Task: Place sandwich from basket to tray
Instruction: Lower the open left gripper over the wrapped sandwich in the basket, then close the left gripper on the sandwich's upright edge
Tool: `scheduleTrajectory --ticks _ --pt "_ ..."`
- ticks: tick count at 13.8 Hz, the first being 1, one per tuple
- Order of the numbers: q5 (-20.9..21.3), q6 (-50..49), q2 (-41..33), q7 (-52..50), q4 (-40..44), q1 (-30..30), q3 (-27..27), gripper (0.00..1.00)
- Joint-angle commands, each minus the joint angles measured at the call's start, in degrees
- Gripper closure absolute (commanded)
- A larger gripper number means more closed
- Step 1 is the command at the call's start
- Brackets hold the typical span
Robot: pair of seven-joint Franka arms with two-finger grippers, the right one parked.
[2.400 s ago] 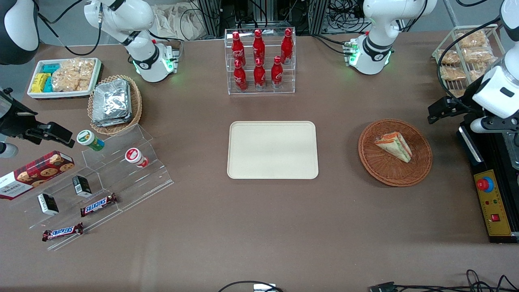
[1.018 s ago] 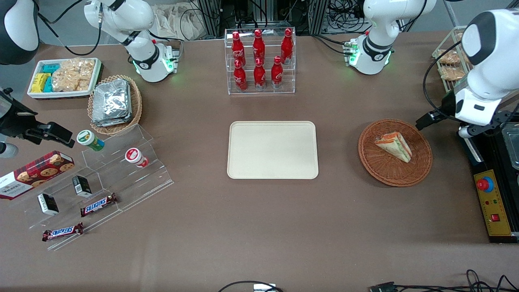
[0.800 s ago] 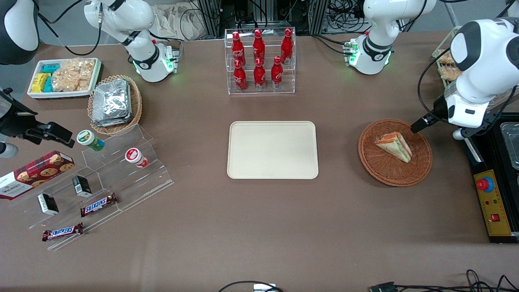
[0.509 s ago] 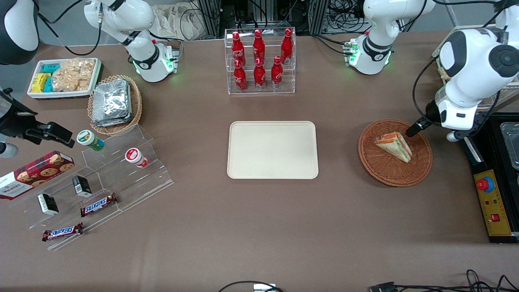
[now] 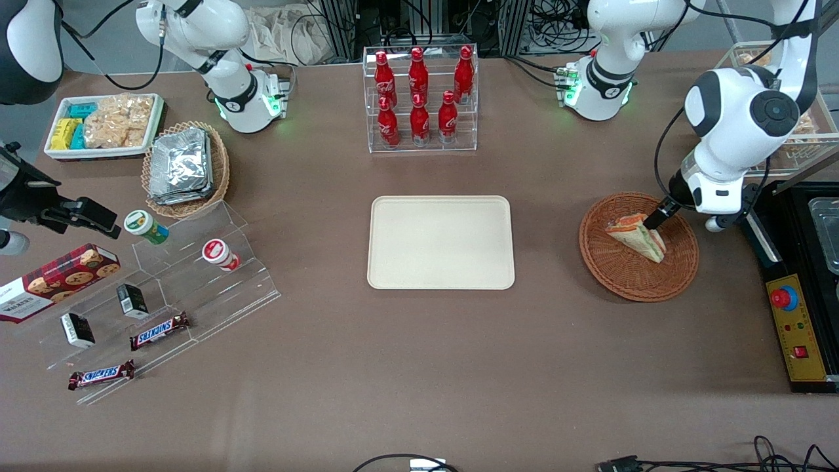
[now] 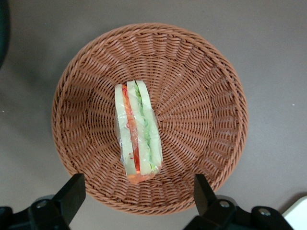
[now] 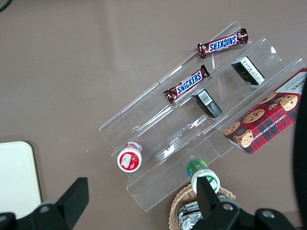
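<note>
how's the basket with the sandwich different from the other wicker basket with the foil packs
The basket holds one wrapped sandwich and lies flat toward the working arm's end; the foil-packet basket is heaped with foil packets, sits tilted, and is toward the parked arm's end. The open gripper hovers above the sandwich's basket only. Both are brown wicker.

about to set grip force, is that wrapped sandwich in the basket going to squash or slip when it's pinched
Likely soft: the sandwich is white bread with layered filling, so a hard pinch may squash it. Its clear wrap looks glossy, perhaps slippery. It stands on edge in the basket, so it may tip. The end effector hovers open above it.
</note>
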Motion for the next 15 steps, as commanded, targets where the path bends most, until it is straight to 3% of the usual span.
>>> scheduleTrajectory --ticks 1,15 --pt "0.21 2.48 1.56 -1.44 -0.58 0.18 -0.32 0.0" --pt "0.21 17.16 10.79 -5.05 -4.8 0.18 -0.32 0.0"
